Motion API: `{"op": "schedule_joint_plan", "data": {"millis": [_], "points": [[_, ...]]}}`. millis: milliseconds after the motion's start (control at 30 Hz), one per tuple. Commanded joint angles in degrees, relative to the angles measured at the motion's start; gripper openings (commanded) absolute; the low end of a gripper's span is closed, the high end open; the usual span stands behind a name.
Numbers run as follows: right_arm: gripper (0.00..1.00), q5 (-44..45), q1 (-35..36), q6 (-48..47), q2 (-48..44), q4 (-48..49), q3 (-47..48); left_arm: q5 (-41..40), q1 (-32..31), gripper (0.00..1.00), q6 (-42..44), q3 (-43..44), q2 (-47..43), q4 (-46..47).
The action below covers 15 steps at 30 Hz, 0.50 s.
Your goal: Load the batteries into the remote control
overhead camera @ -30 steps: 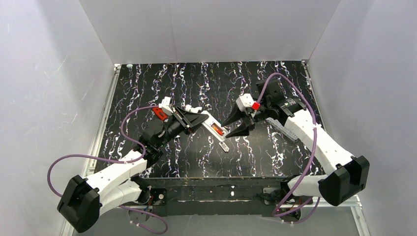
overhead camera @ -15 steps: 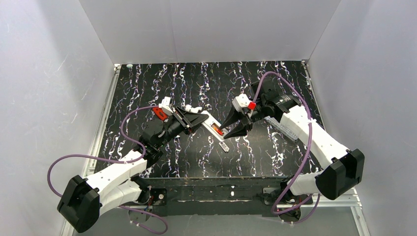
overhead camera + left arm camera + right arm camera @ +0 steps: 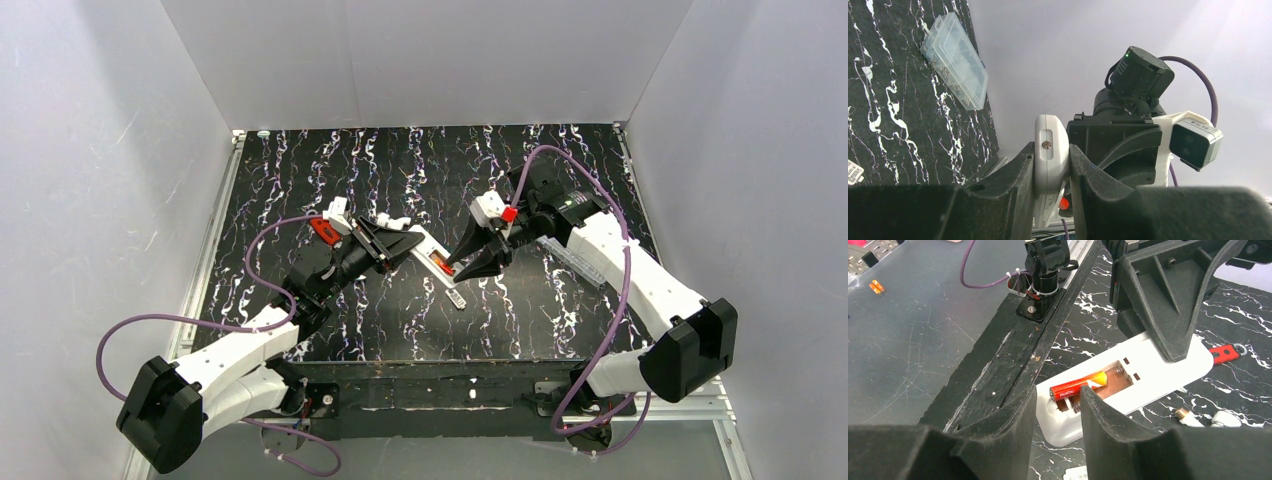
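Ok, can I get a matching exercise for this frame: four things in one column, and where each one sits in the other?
Things:
1. remote control
2. battery
3. clear box
4. right tool

Places:
A. lying in the remote's open bay
B. on the table, near the wall
C. clamped in the left tool
D. fingers standing either side of the battery

Pairs: 1-C, 2-A, 3-B, 4-D

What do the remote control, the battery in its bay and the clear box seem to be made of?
The remote control looks like moulded white plastic, smooth with a slight sheen. The battery is probably metal under a glossy red-orange printed wrap, which catches a bright highlight. The box seems to be clear hard plastic: small parts show through it.
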Motion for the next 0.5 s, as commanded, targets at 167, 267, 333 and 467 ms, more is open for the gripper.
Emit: {"op": "schedule_joint_plan", "data": {"millis": [167,267,333,467], "points": [[0.43,-1.3,0.5,-1.8,0.7,-1.6,2.8,0.6,-0.3,0.00,0.3,1.5,-2.2,5.8],[0.42,-1.3,0.6,-1.8,0.9,-1.6,2.9,0.6,-0.2,0.00,0.3,1.6,-2.1,5.8],[0.41,-1.2,0.6,-1.8,0.9,-1.7,3.0,0.8,-0.2,0.00,0.3,1.6,-2.2,5.9],[0.40,-1.2,0.6,-2.0,1.3,-1.9,3.2,0.8,-0.2,0.00,0.4,1.7,-2.2,5.8]]}}
